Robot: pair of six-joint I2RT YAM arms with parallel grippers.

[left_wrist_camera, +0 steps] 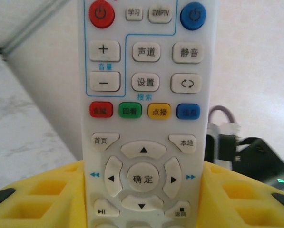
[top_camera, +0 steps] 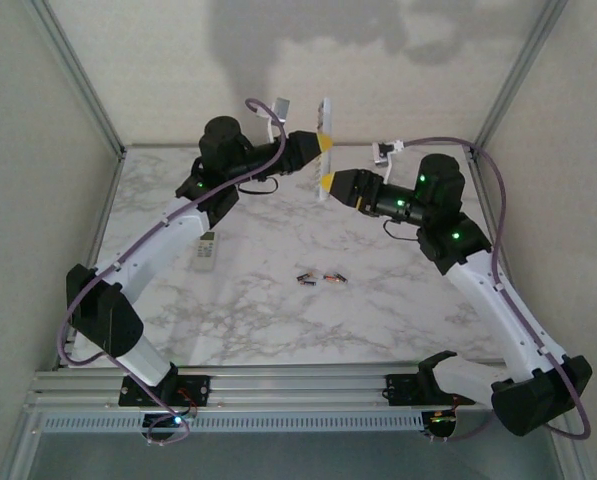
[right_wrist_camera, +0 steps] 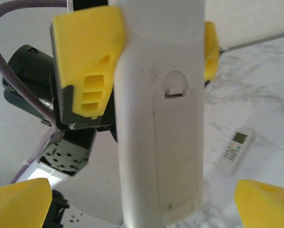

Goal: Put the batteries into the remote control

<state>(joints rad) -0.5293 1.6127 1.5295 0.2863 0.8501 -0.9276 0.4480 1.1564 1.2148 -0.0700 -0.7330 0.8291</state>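
Step in hand: opening the back of the remote control (top_camera: 325,115), judging by the closed battery cover (right_wrist_camera: 176,147).
Left tool (left_wrist_camera: 142,199): pinches the remote control by its 2 long edges, near the middle of its length, and holds it upright above the table (top_camera: 278,320), button face toward its own camera.
Right tool (right_wrist_camera: 142,209): spread wide, holding nothing, facing the back of the remote control with 1 yellow finger on either side of the body; whether either finger touches it I cannot tell.
Battery cover: shut and flush, with the latch tab (right_wrist_camera: 175,90) at its upper end under a rounded notch.
Batteries (top_camera: 333,278): 2 cells lying side by side on the table, near the middle, well apart from both tools.
Other item: a small remote (right_wrist_camera: 234,151) lies flat on the table off to the side; it is probably not part of this step.
How to do it well: bring 1 fingertip onto the latch tab, press inward, then draw the cover along the body toward the lower end, not outward.
Support: the left grip should stay firm and square, since a push on the back would likely swing the remote control around the pinch.
Risk: the smooth plastic could slip, or the freed cover could drop onto the cells.
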